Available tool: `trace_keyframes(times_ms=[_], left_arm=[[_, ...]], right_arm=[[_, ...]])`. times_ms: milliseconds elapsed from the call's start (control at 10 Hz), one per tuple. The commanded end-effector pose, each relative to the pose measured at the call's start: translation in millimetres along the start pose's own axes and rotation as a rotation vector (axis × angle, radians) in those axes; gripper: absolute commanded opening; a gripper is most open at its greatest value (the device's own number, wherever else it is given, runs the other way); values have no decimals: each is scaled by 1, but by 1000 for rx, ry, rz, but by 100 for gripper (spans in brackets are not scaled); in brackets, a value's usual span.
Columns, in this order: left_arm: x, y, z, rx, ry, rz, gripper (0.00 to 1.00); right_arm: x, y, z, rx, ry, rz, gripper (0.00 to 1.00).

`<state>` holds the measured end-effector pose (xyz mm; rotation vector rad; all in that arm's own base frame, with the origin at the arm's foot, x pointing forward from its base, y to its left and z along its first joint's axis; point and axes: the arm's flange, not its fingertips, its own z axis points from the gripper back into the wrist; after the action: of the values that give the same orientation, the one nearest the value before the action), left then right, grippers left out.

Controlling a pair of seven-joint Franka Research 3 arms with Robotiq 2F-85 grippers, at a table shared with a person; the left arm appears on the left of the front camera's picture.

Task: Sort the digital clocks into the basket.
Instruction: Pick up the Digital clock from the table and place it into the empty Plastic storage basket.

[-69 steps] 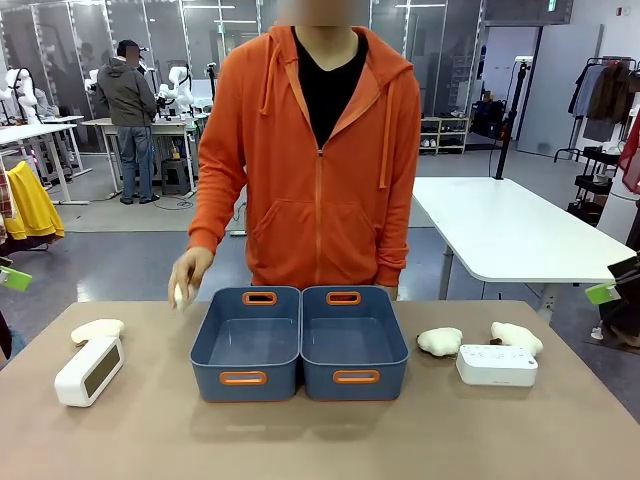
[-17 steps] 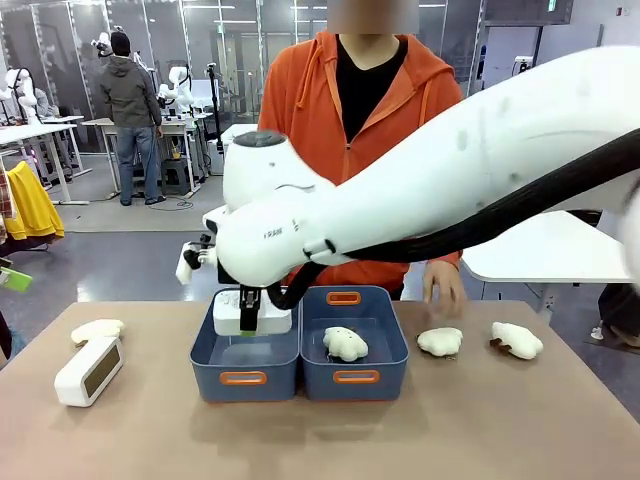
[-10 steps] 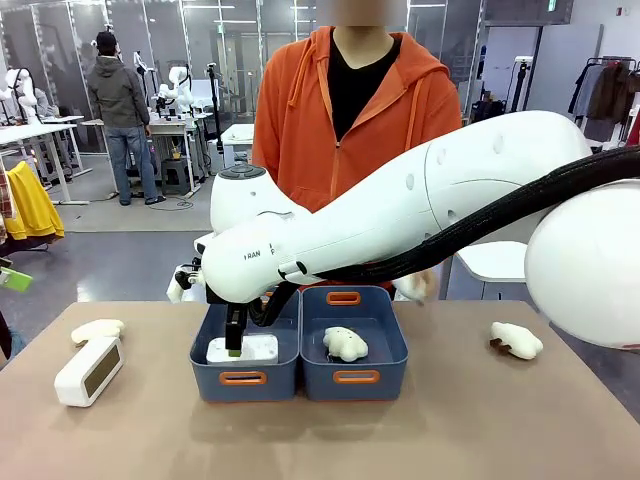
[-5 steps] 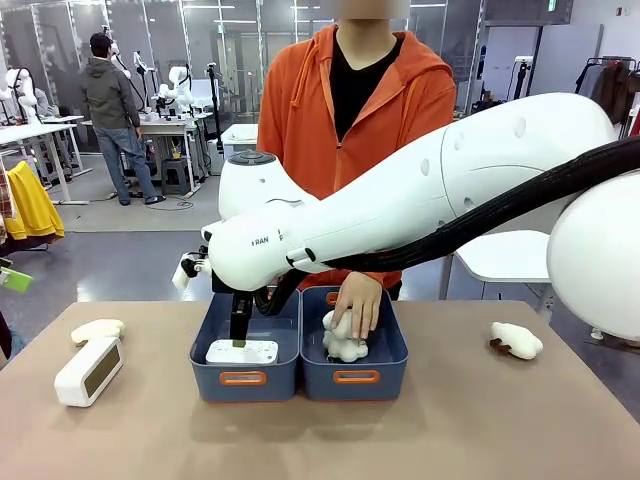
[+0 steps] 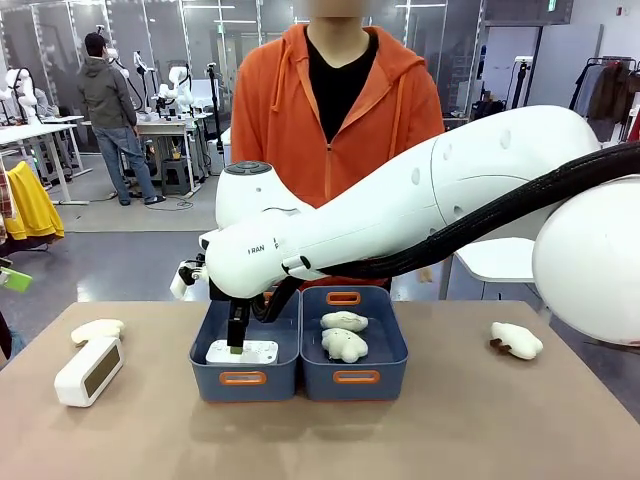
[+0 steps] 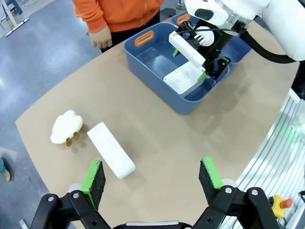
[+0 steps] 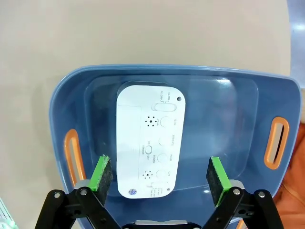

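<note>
One white digital clock (image 5: pixel 243 351) lies flat in the left blue basket (image 5: pixel 210 380), back side up with its buttons showing (image 7: pixel 147 145). My right gripper (image 5: pixel 237 340) hangs open just above it, green pads (image 7: pixel 101 174) on either side of the clock (image 6: pixel 186 78) and apart from it. The second clock (image 5: pixel 88 370) stands on the table at the far left and lies below my open left gripper (image 6: pixel 152 174) as a white bar (image 6: pixel 110 150). The left gripper holds nothing.
The right blue tub (image 5: pixel 385 378) holds two cream plush toys (image 5: pixel 345 345). Another plush (image 5: pixel 97 329) lies behind the left clock and one (image 5: pixel 516 340) sits at the right. A person in an orange hoodie (image 5: pixel 330 120) stands behind the tubs, hand (image 6: pixel 101 38) near the table edge.
My right gripper lowered the clock into the left basket and let go of it. The person put a second plush in the right tub and withdrew the hand.
</note>
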<state>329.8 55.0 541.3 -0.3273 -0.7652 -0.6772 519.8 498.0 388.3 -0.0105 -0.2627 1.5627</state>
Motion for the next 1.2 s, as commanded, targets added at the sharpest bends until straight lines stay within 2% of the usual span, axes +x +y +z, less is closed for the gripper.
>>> trace_keyframes(times_ms=[0, 300, 400, 500, 600, 700, 1000, 1100], left_arm=[[0, 1, -1, -17, -8, -9, 100], [0, 1, -1, -17, -8, -9, 100], [0, 1, -1, -17, -8, -9, 100], [0, 1, -1, -17, -8, -9, 100], [0, 1, -1, -17, -8, -9, 100], [0, 1, -1, -17, -8, -9, 100], [0, 1, -1, -17, -8, -9, 100], [0, 1, -1, -17, -8, -9, 100]], right_arm=[[2, 0, 1, -10, 5, 9, 100], [0, -1, 1, -2, -2, 0, 100], [-47, -1, 42, 51, -57, -103, 100], [-96, -1, 70, 71, -96, -192, 100], [-136, 2, 96, 62, -176, -282, 100], [-167, 6, 117, 61, -276, -361, 100], [-256, 38, 162, 21, -376, -618, 100], [-281, 55, 177, -21, -378, -686, 100]])
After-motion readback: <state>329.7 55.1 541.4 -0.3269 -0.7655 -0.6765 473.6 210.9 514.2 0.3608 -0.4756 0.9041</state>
